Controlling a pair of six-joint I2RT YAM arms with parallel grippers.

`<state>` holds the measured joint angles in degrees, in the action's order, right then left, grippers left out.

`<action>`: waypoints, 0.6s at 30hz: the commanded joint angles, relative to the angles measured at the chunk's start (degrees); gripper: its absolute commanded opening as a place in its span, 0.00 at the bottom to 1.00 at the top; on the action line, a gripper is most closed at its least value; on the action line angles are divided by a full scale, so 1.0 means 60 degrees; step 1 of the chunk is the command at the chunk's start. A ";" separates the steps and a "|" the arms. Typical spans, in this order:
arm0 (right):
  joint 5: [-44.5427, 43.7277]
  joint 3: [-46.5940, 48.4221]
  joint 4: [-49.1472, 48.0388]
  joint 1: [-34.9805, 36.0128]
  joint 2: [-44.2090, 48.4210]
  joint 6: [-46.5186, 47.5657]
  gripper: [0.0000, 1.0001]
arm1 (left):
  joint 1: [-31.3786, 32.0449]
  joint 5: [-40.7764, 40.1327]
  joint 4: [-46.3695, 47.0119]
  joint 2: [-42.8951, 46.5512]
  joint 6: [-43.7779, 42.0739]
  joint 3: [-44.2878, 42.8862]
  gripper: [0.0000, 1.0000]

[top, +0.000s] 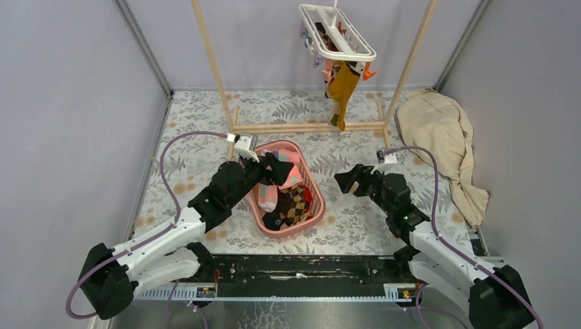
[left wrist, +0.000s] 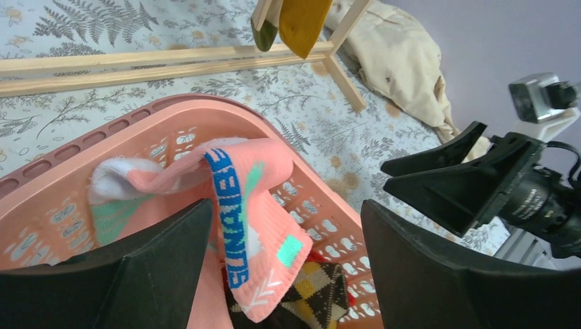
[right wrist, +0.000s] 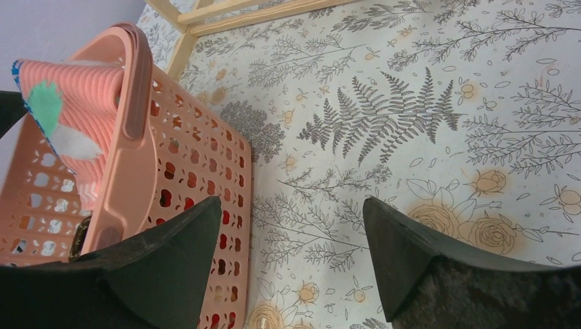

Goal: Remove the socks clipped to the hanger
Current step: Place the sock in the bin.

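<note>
The white hanger [top: 337, 31] hangs at the back from the wooden rack, with a mustard sock [top: 340, 89] and other socks still clipped under it. My left gripper [top: 275, 168] is over the pink basket [top: 314, 188], jaws wide open. A pink sock with a blue band [left wrist: 253, 205] droops between its fingers [left wrist: 164, 260], leaning on the left one, above an argyle sock [left wrist: 322, 291] in the basket. My right gripper [top: 349, 179] is open and empty just right of the basket, low over the floral cloth; in its own view it [right wrist: 293, 202] has the basket wall [right wrist: 133, 123] beside it.
The wooden rack's base bar [top: 308, 127] crosses the table behind the basket. A large beige cloth [top: 438, 130] lies at the right wall. Several socks fill the basket. The two grippers are close together, the right one [left wrist: 438, 164] showing in the left wrist view.
</note>
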<state>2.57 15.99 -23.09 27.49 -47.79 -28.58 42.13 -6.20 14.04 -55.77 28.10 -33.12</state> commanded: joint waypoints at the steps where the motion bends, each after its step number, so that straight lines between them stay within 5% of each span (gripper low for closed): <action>1: -0.0019 0.0011 -0.0766 0.0077 0.0068 -0.0172 0.82 | 0.0235 -0.0478 0.0215 0.0276 -0.0396 -0.0197 0.79; 7: -0.0485 0.0696 -0.0385 0.0081 -0.0007 -0.0009 0.81 | 0.0316 -0.0065 0.1166 -0.1011 -0.0361 -0.0146 0.40; 13: -0.2188 0.2000 -0.0203 0.0046 -0.0561 0.0239 0.82 | 0.0314 -0.0564 0.1876 -0.2772 -0.0005 0.0327 0.30; 18: -0.2236 0.3438 -0.0120 -0.0499 -0.1098 0.0155 0.82 | 0.0312 -0.1185 0.2008 -0.2349 0.0186 0.0990 0.30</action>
<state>-7.40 29.34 -21.67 26.89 -53.23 -28.03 43.75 -8.64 20.88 -72.90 27.99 -29.39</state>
